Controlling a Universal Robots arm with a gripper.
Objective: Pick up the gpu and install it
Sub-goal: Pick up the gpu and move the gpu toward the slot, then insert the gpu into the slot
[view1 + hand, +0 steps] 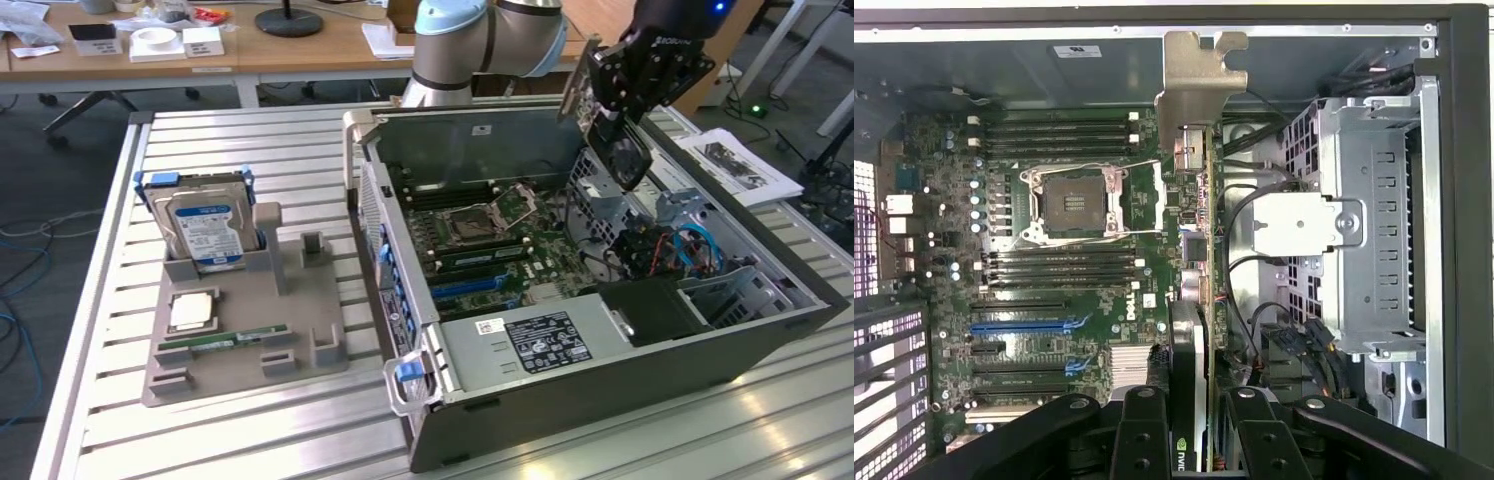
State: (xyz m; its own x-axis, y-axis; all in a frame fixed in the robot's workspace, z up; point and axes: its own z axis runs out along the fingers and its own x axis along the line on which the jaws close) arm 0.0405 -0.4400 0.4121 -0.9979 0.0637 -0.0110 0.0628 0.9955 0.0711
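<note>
The end effector (618,108) grips the gpu (625,152) by its top edge above the open case (574,400), a stiff, seemingly light but fragile card.

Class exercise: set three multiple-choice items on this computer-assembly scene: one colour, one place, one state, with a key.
1. The label on the silver hard drive standing in the grey plastic holder is: A red; B blue and white; C yellow.
2. The thin dark expansion card with silvery bracket is: A in that holder; B above the open black computer case; C seated in a slot.
3. The pincer is: A open; B shut on the drive; C shut on the card.
Key: 1B, its label shows blue and white; 2B, the card hangs over the case; 3C, it clamps the card's edge.
</note>
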